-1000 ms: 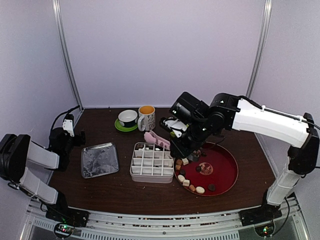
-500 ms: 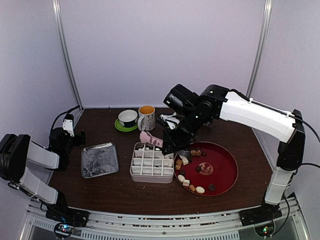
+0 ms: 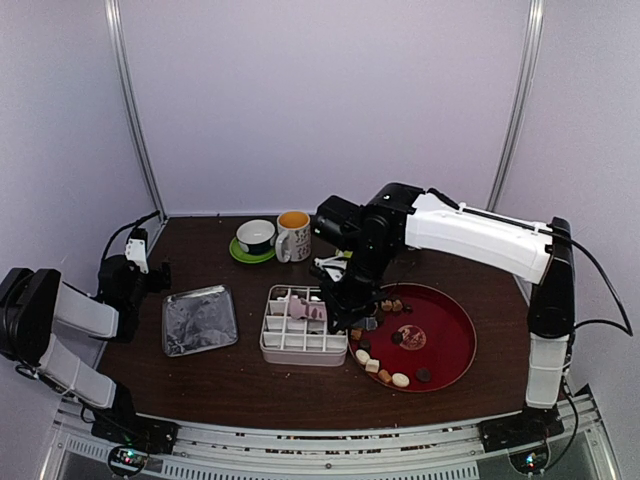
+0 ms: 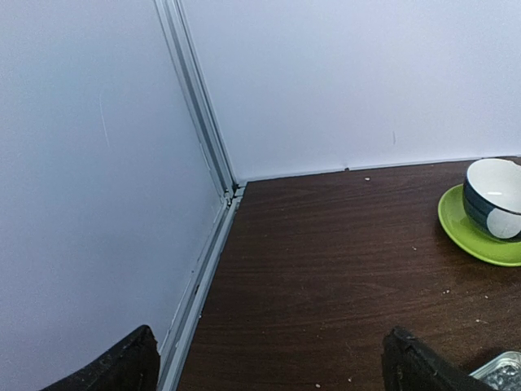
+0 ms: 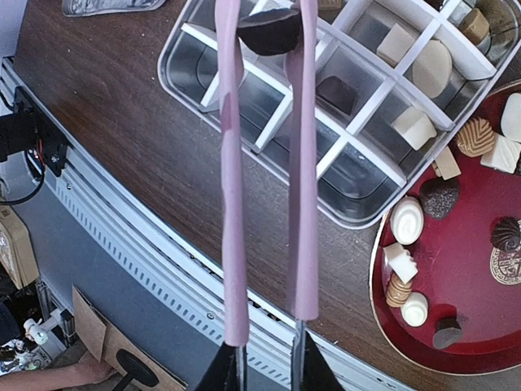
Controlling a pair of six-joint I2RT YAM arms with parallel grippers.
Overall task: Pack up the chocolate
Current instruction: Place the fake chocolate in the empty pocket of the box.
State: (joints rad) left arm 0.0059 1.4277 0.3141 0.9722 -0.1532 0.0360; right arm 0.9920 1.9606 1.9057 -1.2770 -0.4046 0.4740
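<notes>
Presently, the pink tongs [image 5: 232, 163] are clamped in the right gripper [image 5: 264, 366]. A dark piece [image 5: 269, 34] of chocolate is pinched between their narrowed tips, held above the divided tin [image 5: 346, 183] (which compartment lies beneath cannot be told). Cream pieces [image 5: 411, 126] and another dark one [image 5: 334, 91] are seen in compartments on the tin's side toward the red tray [image 5: 480, 285], which lies just beside it. More chocolate [image 5: 405, 220] is scattered on that tray. The left gripper [image 4: 269, 366] is held wide apart over the table [image 4: 326, 261], near a bowl [image 4: 492, 195] set on a green saucer [image 4: 472, 236].
</notes>
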